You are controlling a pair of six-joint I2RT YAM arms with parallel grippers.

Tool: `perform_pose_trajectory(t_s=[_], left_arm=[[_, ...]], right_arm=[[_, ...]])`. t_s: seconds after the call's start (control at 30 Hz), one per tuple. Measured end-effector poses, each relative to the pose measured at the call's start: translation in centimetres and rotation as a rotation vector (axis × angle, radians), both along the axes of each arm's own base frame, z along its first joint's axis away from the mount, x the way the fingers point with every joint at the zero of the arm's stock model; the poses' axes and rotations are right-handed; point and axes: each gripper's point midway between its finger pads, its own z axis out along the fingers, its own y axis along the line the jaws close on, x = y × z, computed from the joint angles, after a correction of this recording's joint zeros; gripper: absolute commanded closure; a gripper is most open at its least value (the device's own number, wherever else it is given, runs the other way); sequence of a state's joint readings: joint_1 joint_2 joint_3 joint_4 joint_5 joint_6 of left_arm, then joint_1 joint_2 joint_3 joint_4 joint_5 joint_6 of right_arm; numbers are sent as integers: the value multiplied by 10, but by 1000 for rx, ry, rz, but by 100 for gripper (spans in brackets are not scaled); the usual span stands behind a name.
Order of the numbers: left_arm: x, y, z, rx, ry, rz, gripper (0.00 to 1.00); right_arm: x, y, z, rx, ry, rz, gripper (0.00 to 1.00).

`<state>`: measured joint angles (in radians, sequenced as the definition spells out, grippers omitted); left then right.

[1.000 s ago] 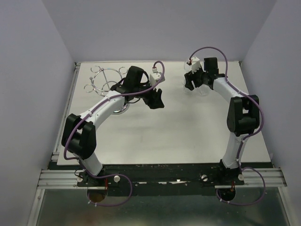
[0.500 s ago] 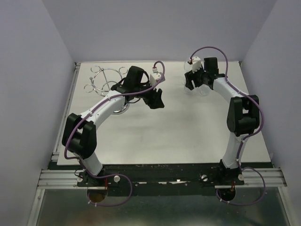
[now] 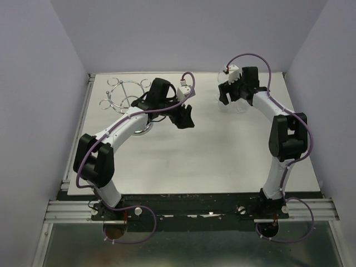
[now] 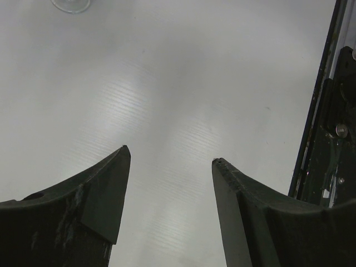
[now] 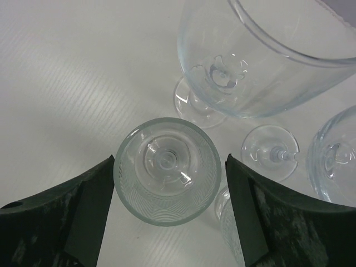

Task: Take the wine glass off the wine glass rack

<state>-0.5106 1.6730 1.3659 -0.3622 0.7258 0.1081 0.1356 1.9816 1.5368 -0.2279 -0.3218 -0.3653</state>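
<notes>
Far right of the shiny chrome wire rack (image 3: 123, 95), the right gripper (image 5: 169, 159) is spread around a small clear ribbed glass (image 5: 167, 183). The left gripper (image 4: 169, 157), nearer the rack, is spread and holds nothing.

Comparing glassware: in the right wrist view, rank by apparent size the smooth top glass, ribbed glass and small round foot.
Largest: smooth clear wine glass, cut off by the frame.
Then the ribbed clear glass.
Smallest: round clear glass foot.
</notes>
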Motion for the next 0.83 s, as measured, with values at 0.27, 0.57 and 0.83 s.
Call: perform_pose_trajectory(t_s=[0.27,0.57,0.83], left_arm=[[4,-1,15,-4,-32,-8,1],[24,12,124,-9,-347,19,1],[21,56,129,118,-383,168,1]], right_arm=[[-8,0,49,69,-46,-59,0],[-62,-2,158,176,-91,-121,0],[-114,-35,192,203,-88,-350,0]])
